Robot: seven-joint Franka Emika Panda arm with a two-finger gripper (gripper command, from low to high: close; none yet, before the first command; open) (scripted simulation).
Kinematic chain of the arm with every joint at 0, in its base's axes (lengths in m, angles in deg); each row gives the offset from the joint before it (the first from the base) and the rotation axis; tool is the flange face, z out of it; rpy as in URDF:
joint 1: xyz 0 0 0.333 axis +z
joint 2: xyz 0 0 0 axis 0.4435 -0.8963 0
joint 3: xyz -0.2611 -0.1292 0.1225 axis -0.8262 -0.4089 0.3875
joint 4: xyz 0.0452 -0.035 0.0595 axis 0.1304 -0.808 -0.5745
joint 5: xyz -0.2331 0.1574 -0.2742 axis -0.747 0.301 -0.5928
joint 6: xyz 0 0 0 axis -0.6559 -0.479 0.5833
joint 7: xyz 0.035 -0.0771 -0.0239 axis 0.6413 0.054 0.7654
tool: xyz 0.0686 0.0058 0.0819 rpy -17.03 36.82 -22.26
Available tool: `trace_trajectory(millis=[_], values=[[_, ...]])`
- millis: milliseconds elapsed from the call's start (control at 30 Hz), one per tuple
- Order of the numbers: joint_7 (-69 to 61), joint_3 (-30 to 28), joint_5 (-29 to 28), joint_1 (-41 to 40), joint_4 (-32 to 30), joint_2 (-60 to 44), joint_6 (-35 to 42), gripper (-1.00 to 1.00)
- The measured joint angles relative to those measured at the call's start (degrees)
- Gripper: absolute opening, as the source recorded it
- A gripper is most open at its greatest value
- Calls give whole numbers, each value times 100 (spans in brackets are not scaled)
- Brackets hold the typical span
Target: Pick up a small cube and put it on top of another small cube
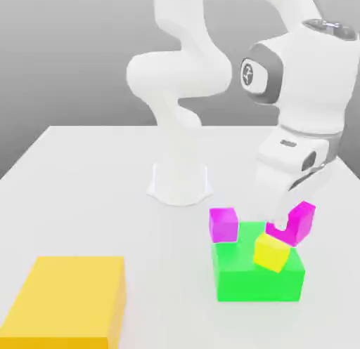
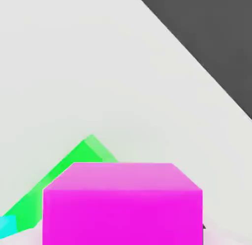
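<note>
Magenta cube (image 2: 123,217) clamped in the gripper (image 1: 283,221); exterior view shows a yellow cube (image 1: 272,252), hand view something cyan (image 2: 7,226).

No readable text, dark round logo on the arm (image 1: 247,74)

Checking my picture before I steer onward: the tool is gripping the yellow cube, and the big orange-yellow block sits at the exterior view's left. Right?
Not the yellow cube: the exterior view shows the tool gripping a magenta cube. The big orange-yellow block does sit at the exterior view's left.
</note>
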Motion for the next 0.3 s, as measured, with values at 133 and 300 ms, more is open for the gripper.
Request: trace_trajectory(millis=[133,300], values=[[-258,-25,112,54,-304,-144,-449,-100],[-205,-3,27,31,-410,-495,-903,100]])
